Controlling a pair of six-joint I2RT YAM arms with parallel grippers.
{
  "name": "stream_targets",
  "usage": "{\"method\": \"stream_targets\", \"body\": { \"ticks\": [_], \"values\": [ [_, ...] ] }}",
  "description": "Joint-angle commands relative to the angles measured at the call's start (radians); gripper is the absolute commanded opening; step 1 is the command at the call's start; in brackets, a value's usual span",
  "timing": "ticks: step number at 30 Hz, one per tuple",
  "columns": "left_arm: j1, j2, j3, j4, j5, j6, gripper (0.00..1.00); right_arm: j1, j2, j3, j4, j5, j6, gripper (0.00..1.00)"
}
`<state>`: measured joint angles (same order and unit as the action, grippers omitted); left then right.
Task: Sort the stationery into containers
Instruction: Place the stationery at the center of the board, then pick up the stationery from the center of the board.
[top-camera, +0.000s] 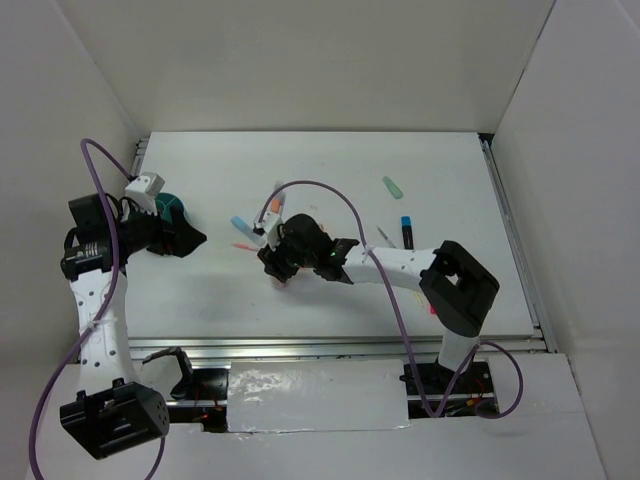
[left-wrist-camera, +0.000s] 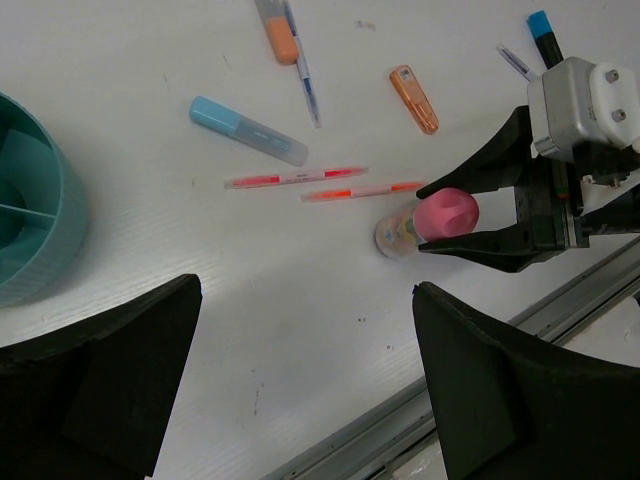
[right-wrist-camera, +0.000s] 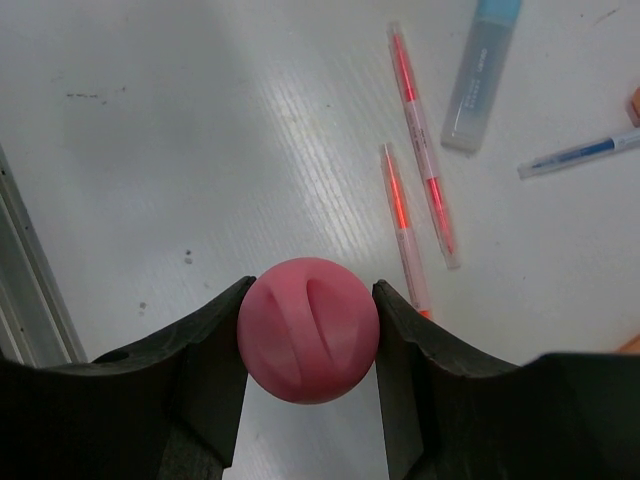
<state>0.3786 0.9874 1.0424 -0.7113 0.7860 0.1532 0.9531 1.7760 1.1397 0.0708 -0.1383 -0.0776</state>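
Table: white, with white walls around it.
Right pincer: clamped on the tube's pink cap.
Tube: centre of overhead view.
Orange pens: two thin ones, just beside the tube.
Left pincer: spread wide, holding nothing.
Tub: teal, divided, left edge of left-wrist view.

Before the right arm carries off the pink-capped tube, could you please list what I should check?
1. The right pincer is shut on the cap of the pink-capped tube: ok.
2. Tube lifted off the table: cannot tell.
3. The nearest thin red pen lies free of that pincer: ok.
4. The teal tub has open-topped compartments: ok.
5. The left pincer is open, holding nothing: ok.
6. Approach to the tub free: not ok, the left pincer hangs beside it.
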Motion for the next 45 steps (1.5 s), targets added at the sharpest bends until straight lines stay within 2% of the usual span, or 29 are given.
{"method": "stream_targets", "body": {
  "ticks": [1,2,4,6,11,12,13,14,15,16,23,25,28,30,31,33,34,37,42,45],
  "values": [
    [0.005,-0.003,-0.008,0.044,0.029,-0.003,0.99,0.006,0.005,-0.014,0.096,0.032,-0.021,0.34],
    [0.006,0.0,-0.01,0.049,0.032,-0.006,0.99,0.009,0.007,-0.011,0.093,0.032,-0.022,0.37],
    [0.005,0.002,-0.016,0.055,0.033,-0.009,0.99,0.007,0.01,-0.012,0.09,0.037,-0.011,0.55],
    [0.005,0.002,-0.021,0.059,0.035,-0.007,0.99,0.013,0.011,-0.012,0.086,0.045,-0.005,0.65],
    [0.006,0.002,-0.019,0.05,0.035,0.012,0.99,0.027,-0.006,0.0,0.057,0.059,0.01,0.77],
    [0.005,0.005,-0.016,0.047,0.038,0.022,0.99,0.032,-0.01,0.005,0.041,0.057,0.019,0.83],
    [0.005,0.008,-0.015,0.041,0.041,0.026,0.99,0.033,-0.021,0.009,0.028,0.054,0.025,0.84],
    [0.005,0.011,-0.012,0.038,0.042,0.038,0.99,0.036,-0.029,0.02,0.018,0.054,0.036,0.9],
    [0.005,0.014,-0.01,0.035,0.048,0.046,0.99,0.039,-0.035,0.025,0.003,0.055,0.042,0.93],
    [0.006,0.019,-0.01,0.024,0.064,0.058,0.99,0.039,-0.05,0.029,-0.006,0.057,0.047,1.0],
    [-0.012,0.027,-0.008,-0.031,0.09,0.178,0.99,0.003,-0.164,0.099,-0.144,0.095,0.05,1.0],
    [-0.03,0.014,-0.021,-0.025,0.088,0.195,0.99,-0.022,-0.187,0.155,-0.27,0.063,0.056,1.0],
    [-0.073,-0.015,-0.068,0.019,0.104,0.204,0.99,-0.083,-0.254,0.239,-0.368,-0.004,0.053,1.0],
    [-0.133,-0.03,-0.097,0.055,0.108,0.201,0.98,-0.14,-0.295,0.261,-0.42,-0.05,0.049,1.0],
    [-0.203,-0.032,-0.104,0.068,0.098,0.194,0.96,-0.167,-0.331,0.287,-0.442,-0.101,0.048,1.0],
    [-0.294,-0.027,-0.125,0.125,0.023,0.161,0.95,-0.243,-0.374,0.305,-0.505,-0.16,0.045,1.0],
    [-0.405,-0.021,-0.133,0.142,-0.008,0.152,0.94,-0.272,-0.388,0.324,-0.534,-0.228,0.042,1.0],
    [-0.545,0.016,-0.15,0.205,-0.1,0.144,0.92,-0.394,-0.476,0.281,-0.572,-0.315,0.036,1.0],
    [-0.606,0.169,-0.108,0.21,-0.074,0.206,0.88,-0.6,-0.564,0.216,-0.673,-0.394,0.015,1.0],
    [-0.621,0.209,-0.108,0.31,-0.094,0.184,0.89,-0.684,-0.622,0.149,-0.692,-0.469,0.047,1.0]
  ]
}}
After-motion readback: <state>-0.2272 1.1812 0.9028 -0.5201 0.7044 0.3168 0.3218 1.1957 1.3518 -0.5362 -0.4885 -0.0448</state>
